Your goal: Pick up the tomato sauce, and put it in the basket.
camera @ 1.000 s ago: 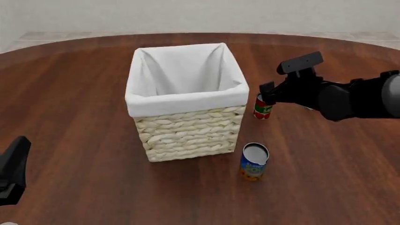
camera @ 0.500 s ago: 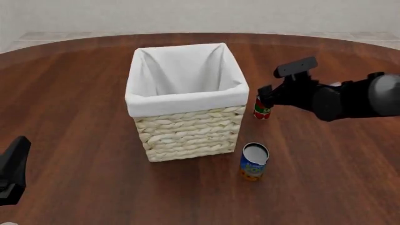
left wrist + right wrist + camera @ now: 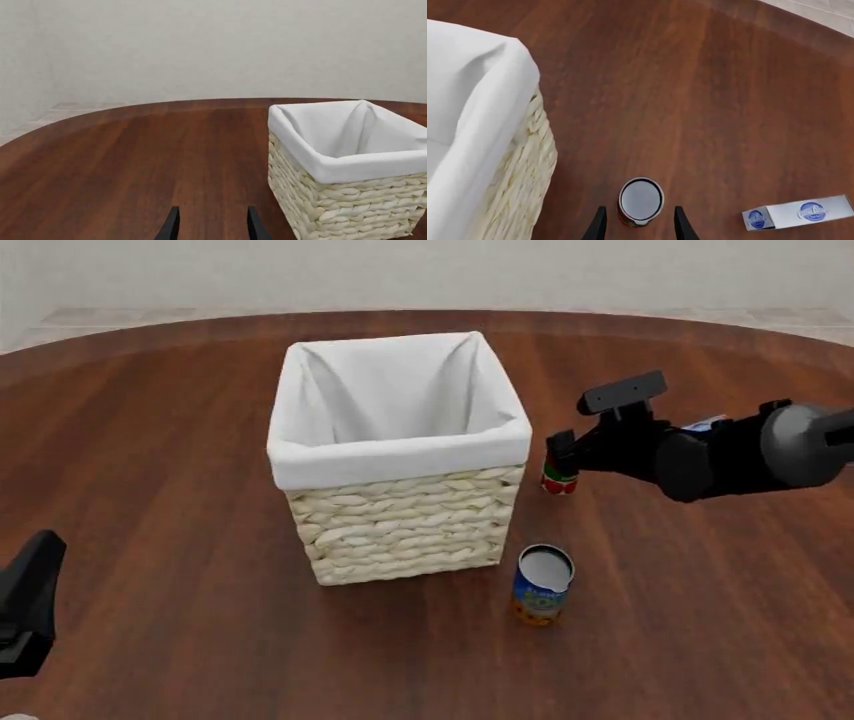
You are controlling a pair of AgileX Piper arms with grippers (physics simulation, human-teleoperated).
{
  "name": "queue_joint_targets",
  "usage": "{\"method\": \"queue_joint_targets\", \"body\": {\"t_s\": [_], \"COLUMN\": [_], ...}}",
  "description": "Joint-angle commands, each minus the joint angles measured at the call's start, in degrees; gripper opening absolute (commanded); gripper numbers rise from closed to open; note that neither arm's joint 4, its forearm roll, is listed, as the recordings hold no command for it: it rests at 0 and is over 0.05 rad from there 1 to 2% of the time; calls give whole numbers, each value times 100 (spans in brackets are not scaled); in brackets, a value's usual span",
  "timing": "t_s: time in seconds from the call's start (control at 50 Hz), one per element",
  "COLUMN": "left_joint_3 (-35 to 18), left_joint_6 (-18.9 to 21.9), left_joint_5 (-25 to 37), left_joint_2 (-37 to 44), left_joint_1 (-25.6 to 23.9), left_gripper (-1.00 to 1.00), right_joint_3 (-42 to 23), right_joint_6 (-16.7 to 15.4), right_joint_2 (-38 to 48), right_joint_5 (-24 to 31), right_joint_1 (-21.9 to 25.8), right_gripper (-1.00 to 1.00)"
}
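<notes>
Right gripper, fingers spread, hovers over the sauce can standing on the table just beside the basket. The approach is under way; next it likely must descend and close. Left gripper idles, spread.

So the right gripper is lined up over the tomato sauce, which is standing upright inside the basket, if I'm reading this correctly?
Not quite: the tomato sauce stands upright on the table beside the basket, not inside it. The front view shows it outside the wicker wall, and the right wrist view shows the right gripper lined up over it with open fingers.
</notes>
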Motion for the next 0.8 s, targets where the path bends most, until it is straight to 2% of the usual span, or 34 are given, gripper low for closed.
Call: {"method": "queue_joint_targets", "body": {"t_s": [0.02,0.8], "left_joint_3": [0,0], "left_joint_6": [0,0], "left_joint_5": [0,0], "left_joint_2": [0,0], "left_joint_1": [0,0], "left_gripper": [100,100], "right_joint_3": [-122,-308], "right_joint_6": [-2,-32], "right_joint_2": [152,535], "right_joint_5": [-15,-42], "right_joint_1": [3,8], "right_gripper": [100,100]}}
